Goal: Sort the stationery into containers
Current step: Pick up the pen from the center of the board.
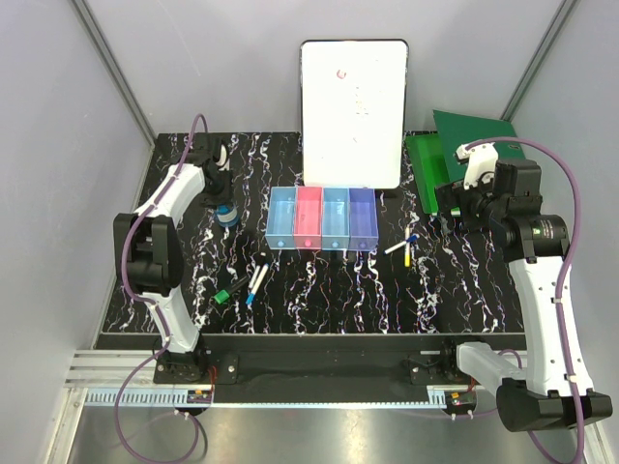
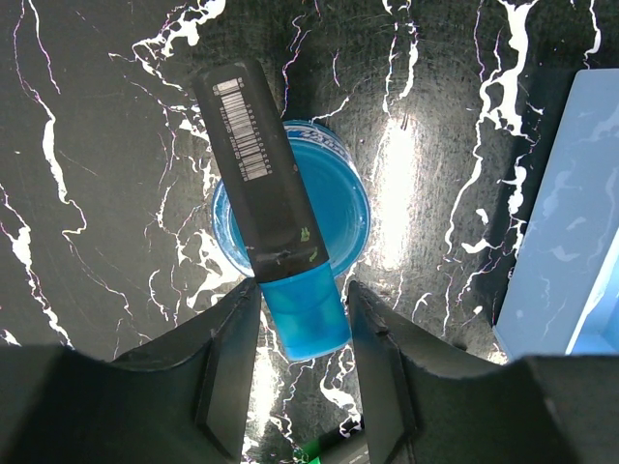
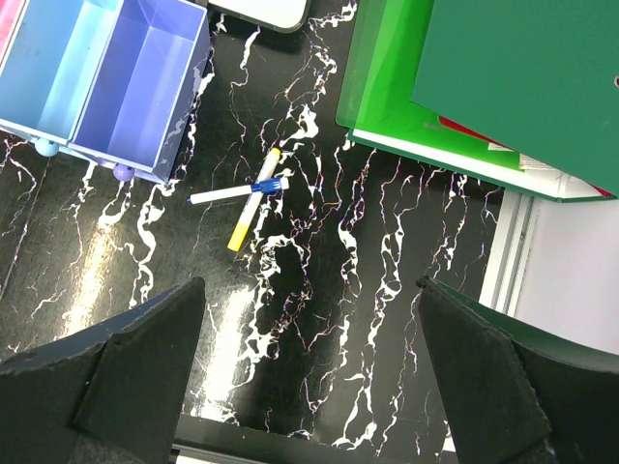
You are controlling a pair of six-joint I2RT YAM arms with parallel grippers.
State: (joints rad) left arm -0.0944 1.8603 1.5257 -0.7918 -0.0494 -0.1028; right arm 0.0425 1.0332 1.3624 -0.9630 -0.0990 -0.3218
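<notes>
1. Black plastic marker with a blue cap [image 2: 266,184] sits across the round blue tape roll [image 2: 343,203], on the far left of the black marbled table [image 1: 338,290], left of the row of four translucent plastic bins [image 1: 322,242].
2. Left gripper [image 2: 305,290] has its fingers open on either side of that blue cap.
3. Yellow-ended white pen [image 3: 253,198] and blue-ended white pen [image 3: 227,193] lie crossed near the purple-blue bin [image 3: 189,106].
4. Right gripper [image 3: 309,377] hovers over the table near them, fingers wide apart, holding nothing.

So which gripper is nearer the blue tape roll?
Left. The left gripper sits right above the blue tape roll, about to pinch the blue-capped marker lying across it. The right gripper hangs open far to the right, over the crossed pens by the green binder.
</notes>
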